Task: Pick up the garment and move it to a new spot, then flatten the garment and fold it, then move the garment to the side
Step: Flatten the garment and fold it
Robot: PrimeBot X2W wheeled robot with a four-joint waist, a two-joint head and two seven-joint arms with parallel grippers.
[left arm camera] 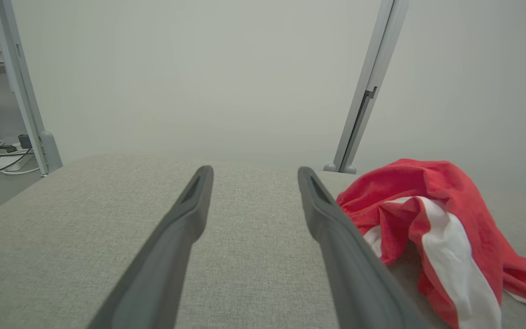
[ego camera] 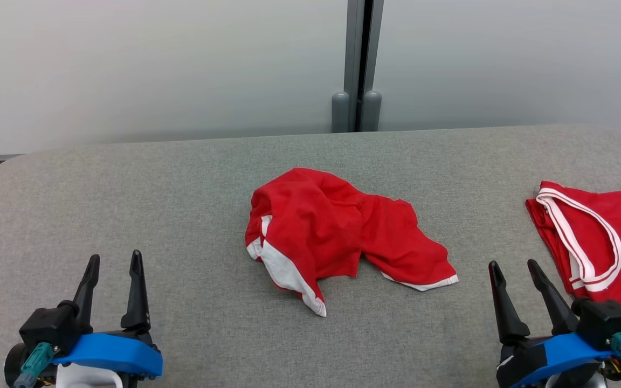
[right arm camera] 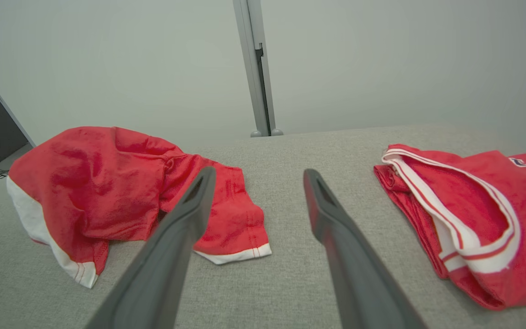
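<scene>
Crumpled garment [ego camera: 332, 226] lies between left hand [ego camera: 115, 256] and right hand [ego camera: 513, 264] (both spread).

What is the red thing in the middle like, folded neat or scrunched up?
Scrunched up. The red garment lies in a bumpy heap on the grey table, not spread flat.

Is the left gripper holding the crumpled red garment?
No, the left gripper is open and empty, apart from the crumpled garment.

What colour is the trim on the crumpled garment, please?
White trim on red garment; clearest in left wrist view.
</scene>
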